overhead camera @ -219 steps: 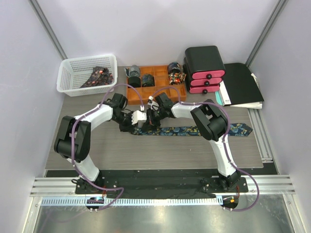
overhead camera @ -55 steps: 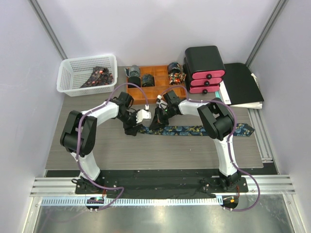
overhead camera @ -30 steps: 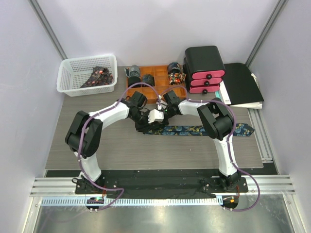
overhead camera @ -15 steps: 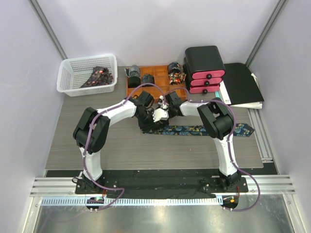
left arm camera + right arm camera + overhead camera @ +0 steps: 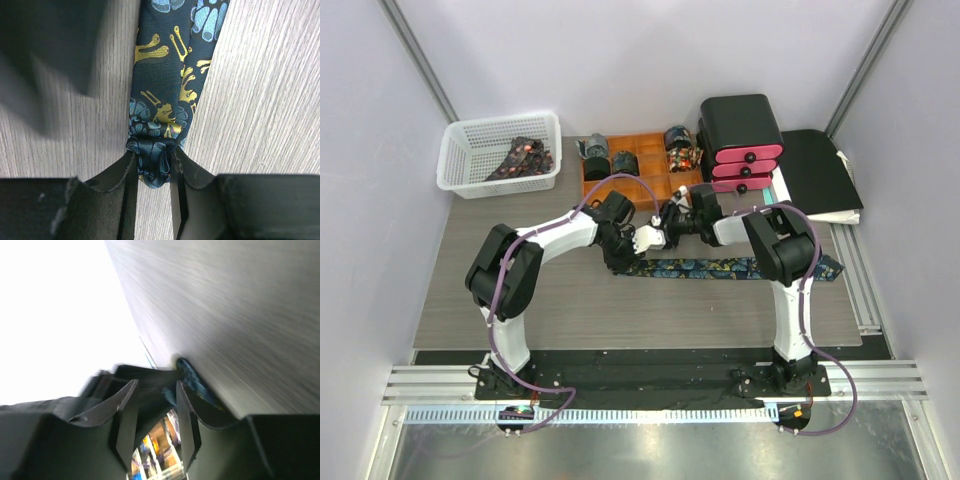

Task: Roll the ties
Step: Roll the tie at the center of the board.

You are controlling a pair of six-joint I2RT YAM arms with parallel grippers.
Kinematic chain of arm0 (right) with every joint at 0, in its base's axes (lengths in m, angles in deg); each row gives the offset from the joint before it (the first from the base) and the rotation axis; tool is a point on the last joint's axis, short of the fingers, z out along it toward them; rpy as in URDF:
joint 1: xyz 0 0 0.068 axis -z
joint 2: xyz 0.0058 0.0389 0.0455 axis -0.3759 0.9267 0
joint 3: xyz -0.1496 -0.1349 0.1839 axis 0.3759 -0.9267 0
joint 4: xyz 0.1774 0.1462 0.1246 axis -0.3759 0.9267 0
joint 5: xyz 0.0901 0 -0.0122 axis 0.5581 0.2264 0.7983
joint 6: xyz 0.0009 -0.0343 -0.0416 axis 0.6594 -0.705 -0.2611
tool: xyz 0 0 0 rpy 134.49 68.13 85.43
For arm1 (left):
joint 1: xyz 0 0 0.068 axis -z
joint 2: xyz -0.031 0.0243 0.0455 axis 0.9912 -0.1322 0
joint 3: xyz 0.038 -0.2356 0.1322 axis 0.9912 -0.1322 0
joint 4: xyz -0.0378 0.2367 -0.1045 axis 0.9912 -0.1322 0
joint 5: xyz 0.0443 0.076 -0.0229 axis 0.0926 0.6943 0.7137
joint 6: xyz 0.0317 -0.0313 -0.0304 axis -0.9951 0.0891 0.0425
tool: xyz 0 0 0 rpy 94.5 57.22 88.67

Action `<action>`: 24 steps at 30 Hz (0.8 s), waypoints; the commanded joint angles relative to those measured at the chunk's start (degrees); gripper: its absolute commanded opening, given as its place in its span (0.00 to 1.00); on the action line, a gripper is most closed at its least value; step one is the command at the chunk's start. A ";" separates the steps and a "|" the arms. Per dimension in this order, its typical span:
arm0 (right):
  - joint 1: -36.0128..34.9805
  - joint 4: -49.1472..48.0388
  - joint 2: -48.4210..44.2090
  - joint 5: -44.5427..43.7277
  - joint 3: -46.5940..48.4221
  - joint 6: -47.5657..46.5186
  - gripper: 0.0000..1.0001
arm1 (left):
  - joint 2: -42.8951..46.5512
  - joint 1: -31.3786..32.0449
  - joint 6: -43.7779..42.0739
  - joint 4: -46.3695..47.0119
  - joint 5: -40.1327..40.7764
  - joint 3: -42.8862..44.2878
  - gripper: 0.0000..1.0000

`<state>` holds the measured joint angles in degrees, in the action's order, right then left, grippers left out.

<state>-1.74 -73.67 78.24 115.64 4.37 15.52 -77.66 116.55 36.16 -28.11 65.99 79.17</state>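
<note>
Top view, centre of frame: one tie (image 5: 710, 268) lies flat and unrolled on the grey wood table (image 5: 537, 323), running from mid-frame toward the right edge. Dark cloth with a blue and gold pattern.

Left gripper (image 5: 152, 157): clenched on the tie's narrow end. In the left wrist view the cloth is bunched into a small wad between the two fingers, and the rest of the strip runs up the frame, flat on the table.

Right gripper (image 5: 156, 390): right wrist view is blurred. The fingers stand parted with nothing seen between them. A bit of blue cloth shows just beside the right-hand finger.

Upper left: white basket (image 5: 470, 165) holding loose ties (image 5: 525, 155). Top centre: orange tray (image 5: 650, 172) with rolled ties (image 5: 595, 152) in its back compartments. Upper right: black and pink drawer unit (image 5: 740, 140).
</note>
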 commanded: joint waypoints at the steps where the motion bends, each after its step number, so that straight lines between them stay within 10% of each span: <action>1: 2.89 -15.24 -5.25 -1.49 1.45 7.85 0.43 | -3.13 0.74 -0.10 -3.36 0.58 -2.95 0.26; 8: 4.92 3.79 -9.81 -1.67 1.46 -7.68 0.42 | -3.48 0.74 -0.27 -3.80 0.49 -2.69 0.26; 24: -3.25 -7.58 -9.65 -4.13 -9.45 -10.87 0.41 | -3.57 0.74 0.70 -4.94 -0.73 -1.81 0.26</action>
<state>-4.38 -72.55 67.53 112.96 -4.74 3.06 -77.68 116.55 36.20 -28.25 65.86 79.23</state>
